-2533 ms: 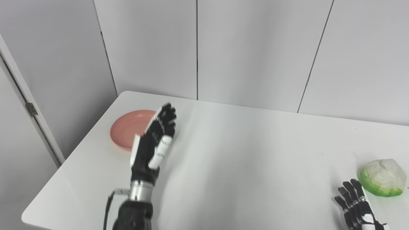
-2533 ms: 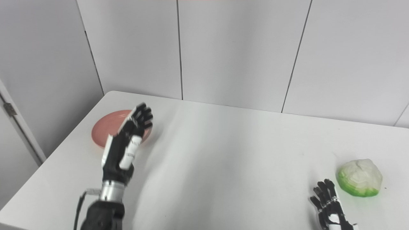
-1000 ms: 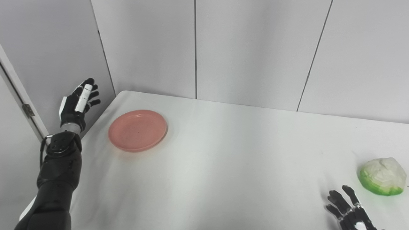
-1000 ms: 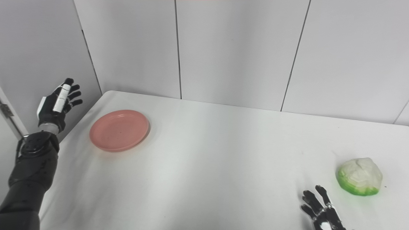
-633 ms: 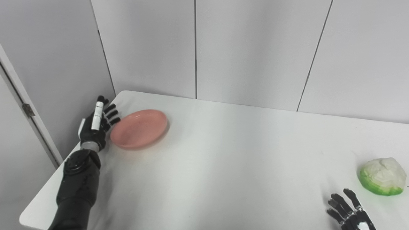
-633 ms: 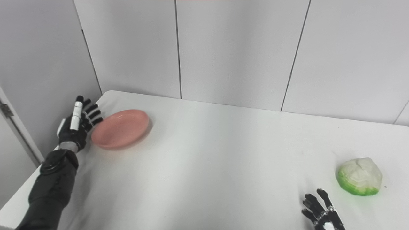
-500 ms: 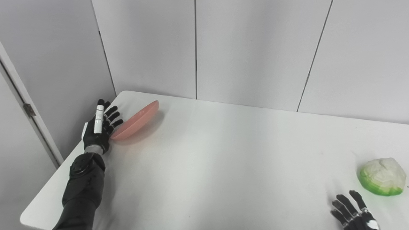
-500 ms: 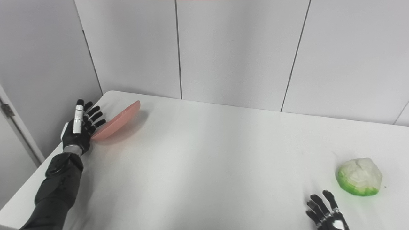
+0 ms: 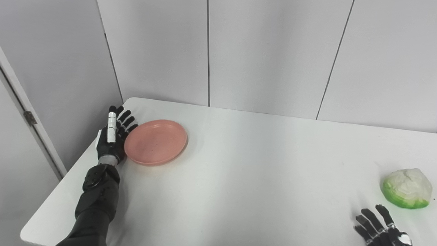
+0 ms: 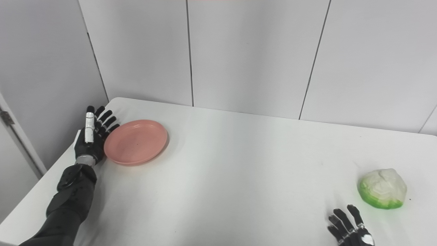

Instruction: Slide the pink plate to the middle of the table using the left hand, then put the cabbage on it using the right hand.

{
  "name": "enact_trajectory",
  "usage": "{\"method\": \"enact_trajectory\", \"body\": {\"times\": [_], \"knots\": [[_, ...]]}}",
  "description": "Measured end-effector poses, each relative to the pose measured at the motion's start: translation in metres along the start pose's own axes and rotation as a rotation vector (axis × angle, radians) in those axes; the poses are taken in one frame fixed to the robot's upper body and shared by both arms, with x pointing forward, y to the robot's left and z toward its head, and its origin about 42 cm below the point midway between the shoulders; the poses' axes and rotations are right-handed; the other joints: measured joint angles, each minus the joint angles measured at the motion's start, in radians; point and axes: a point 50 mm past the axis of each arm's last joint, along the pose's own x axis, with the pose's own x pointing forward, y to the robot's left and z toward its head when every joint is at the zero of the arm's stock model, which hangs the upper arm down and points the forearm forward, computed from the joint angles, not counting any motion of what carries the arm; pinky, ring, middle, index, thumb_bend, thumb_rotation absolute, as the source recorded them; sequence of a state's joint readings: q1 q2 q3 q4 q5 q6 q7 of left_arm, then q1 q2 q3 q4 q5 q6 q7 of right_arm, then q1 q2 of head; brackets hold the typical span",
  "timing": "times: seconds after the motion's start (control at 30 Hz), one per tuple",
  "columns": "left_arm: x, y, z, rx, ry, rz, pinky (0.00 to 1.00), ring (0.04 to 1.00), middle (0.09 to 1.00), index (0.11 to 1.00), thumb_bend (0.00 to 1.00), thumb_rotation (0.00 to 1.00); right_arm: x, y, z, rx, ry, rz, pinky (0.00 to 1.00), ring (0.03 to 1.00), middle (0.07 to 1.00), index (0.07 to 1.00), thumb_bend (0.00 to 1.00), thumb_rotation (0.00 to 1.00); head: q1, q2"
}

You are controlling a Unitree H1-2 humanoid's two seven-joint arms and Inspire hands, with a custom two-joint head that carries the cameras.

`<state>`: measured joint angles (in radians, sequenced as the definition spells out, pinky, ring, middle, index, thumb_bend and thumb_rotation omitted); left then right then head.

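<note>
The black left hand [image 9: 111, 140], fingers spread and holding nothing, is pressing edge-on against the round pink plastic plate [image 9: 156, 142] near the white bench's [image 9: 239, 177] far left corner, positioned to push it toward the middle.

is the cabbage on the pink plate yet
No, the cabbage sits on the table at the right, far from the plate at the left.

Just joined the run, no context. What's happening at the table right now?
The left hand is open, set edge-on against the left rim of the pink plate, which lies flat near the table's far-left corner, not yet in the middle. The cabbage sits untouched at the right edge. The right hand waits open near it, holding nothing.
</note>
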<state>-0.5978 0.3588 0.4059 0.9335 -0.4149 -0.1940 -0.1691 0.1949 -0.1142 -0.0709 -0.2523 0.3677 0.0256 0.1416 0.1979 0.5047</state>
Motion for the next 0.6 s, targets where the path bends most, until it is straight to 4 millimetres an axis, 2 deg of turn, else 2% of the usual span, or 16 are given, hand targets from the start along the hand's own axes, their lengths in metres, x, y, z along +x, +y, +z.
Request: {"method": "enact_trajectory", "body": {"times": [0.13, 0.43, 0.6], "knots": [[-0.005, -0.007, -0.004, -0.009, -0.003, -0.023, 0.71, 0.848, 0.853, 0.859, 0.84, 0.83, 0.0, 0.001, 0.0, -0.018, 0.003, 0.007, 0.9, 0.872, 0.863, 0.927, 0.76, 0.86, -0.003, 0.0], [-0.01, -0.01, -0.004, -0.016, 0.008, -0.045, 0.65, 0.815, 0.823, 0.828, 0.84, 0.82, 0.001, 0.003, -0.001, -0.038, 0.005, 0.012, 0.87, 0.848, 0.846, 0.923, 0.74, 0.87, -0.012, 0.006], [-0.022, -0.024, -0.012, -0.007, 0.015, -0.112, 0.66, 0.804, 0.803, 0.813, 0.88, 0.81, 0.002, 0.004, -0.001, -0.05, 0.006, 0.014, 0.87, 0.851, 0.839, 0.92, 0.74, 0.86, -0.023, 0.012]]}}
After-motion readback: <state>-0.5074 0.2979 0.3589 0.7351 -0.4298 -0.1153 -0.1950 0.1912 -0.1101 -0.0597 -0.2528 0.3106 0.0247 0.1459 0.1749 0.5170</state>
